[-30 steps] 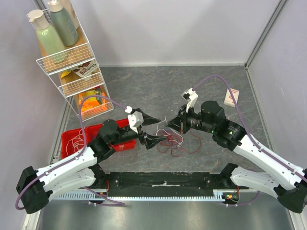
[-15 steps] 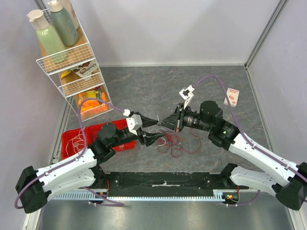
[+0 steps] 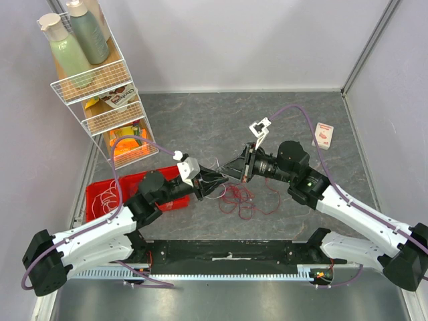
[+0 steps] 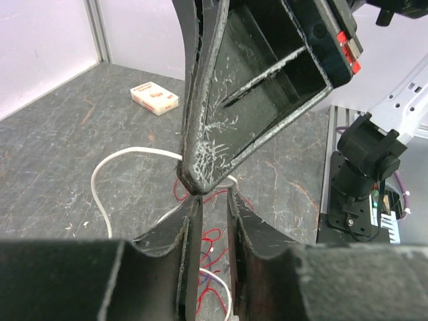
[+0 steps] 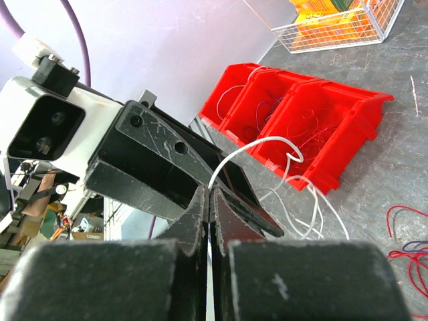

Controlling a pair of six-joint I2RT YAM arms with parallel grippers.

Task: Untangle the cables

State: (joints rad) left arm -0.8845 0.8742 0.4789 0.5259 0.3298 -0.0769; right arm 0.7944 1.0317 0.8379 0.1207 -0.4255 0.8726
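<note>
Between the fingertips of the right gripper [image 5: 208, 195] a white cable [image 5: 267, 142] is being pinched. The jaws are clenching flat together on it, and the cable is rising out of their tip and arching away. Tip to tip against them, the left gripper [image 4: 212, 200] is reaching in from the opposite side. Its jaws are standing a narrow slit apart, released, with nothing visibly held between them. The point of the right jaws is sitting just at the tip of one left finger [image 4: 190, 224].

The white cable is looping out to one side of the left jaws and running down beneath them. Directly under both pairs of jaws, red cables [image 3: 242, 198] are lying in a loose snarl on the table [image 3: 200, 127], spreading mostly below the right jaws.

Behind the left jaws, alongside the left arm, a red bin [image 5: 341, 134] is sitting with thin strands [image 5: 314, 130] in its compartments. Farther back on that side a wire rack [image 3: 100, 87] is standing with bottles on top. Well behind the right jaws, a small box [image 3: 324, 135] is lying apart from everything else.
</note>
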